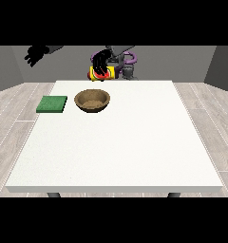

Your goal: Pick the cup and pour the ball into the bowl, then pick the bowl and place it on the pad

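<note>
Gripping cup (102, 73), hand (101, 61) above table's far edge (135, 81)

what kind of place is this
Probably a bare test room set up for a tabletop handling trial: a large white table on a grey plank floor, plain grey walls, and only a brown bowl, a green pad and a cup.

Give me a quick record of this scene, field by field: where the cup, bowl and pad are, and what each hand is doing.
cup: yellow and red cup lying sideways in the air past the table's far edge, behind the bowl
bowl: brown bowl on the white table, ball not visible in it
pad: green pad lying flat to the view's left of the bowl, apart from it
hand on cup: black hand curled over the cup
other hand: hand at the view's left raised, holding nothing
</note>
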{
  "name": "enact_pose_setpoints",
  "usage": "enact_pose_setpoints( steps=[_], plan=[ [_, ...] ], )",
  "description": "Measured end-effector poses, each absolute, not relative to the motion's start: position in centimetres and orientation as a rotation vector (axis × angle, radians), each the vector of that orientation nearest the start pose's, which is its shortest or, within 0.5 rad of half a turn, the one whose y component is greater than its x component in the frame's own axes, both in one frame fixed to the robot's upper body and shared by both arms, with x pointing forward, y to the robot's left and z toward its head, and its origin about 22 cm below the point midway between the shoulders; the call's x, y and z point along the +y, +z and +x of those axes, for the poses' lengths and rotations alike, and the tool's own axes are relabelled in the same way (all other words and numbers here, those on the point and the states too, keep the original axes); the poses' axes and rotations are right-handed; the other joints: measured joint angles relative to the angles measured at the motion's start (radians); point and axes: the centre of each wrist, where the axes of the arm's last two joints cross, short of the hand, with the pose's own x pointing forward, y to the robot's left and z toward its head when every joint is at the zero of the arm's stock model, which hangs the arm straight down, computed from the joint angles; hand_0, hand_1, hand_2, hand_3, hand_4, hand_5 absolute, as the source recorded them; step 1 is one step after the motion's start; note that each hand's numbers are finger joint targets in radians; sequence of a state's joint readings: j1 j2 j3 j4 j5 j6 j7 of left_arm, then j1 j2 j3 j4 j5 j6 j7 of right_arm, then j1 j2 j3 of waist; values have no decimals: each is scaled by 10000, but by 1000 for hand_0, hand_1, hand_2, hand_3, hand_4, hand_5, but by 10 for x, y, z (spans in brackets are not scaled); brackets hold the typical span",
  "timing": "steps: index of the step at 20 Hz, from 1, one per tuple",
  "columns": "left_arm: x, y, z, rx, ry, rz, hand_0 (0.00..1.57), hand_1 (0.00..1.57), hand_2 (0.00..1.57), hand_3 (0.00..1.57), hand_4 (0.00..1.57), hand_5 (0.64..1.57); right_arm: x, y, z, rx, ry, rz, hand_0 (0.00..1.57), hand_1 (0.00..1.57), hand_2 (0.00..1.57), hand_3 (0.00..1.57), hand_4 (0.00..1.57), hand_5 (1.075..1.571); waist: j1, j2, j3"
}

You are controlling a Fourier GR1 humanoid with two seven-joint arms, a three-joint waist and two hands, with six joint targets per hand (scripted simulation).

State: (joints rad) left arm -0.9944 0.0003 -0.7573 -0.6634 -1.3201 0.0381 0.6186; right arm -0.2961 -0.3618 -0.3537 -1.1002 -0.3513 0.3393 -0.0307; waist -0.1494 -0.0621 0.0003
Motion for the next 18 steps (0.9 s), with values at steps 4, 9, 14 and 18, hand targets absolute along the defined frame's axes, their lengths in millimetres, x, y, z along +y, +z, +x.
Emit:
enact_pose_setpoints(
  steps=[4,9,14,18],
  plan=[
    [28,57,374,-13289,-15320,14977,805,805,1571,1563,1168,1561,-394,13,291,-15375,-1384,495,0,0,0,50,713,1548,515,-277,-8],
    [68,85,390,-15004,-11754,12045,635,635,936,669,1285,1545,-396,11,286,-15221,-1846,-54,0,0,0,132,777,1559,1282,-388,-49],
    [107,128,403,-16431,-7024,8486,0,0,0,0,1120,1570,-392,6,284,-15107,-2185,-413,0,0,0,0,788,1555,2049,-328,-119],
    [143,159,409,-17085,-4211,5360,0,0,0,0,1049,1567,-384,-5,282,-14954,-2564,-638,0,0,0,0,781,1560,2621,-45,-114]
  ],
)
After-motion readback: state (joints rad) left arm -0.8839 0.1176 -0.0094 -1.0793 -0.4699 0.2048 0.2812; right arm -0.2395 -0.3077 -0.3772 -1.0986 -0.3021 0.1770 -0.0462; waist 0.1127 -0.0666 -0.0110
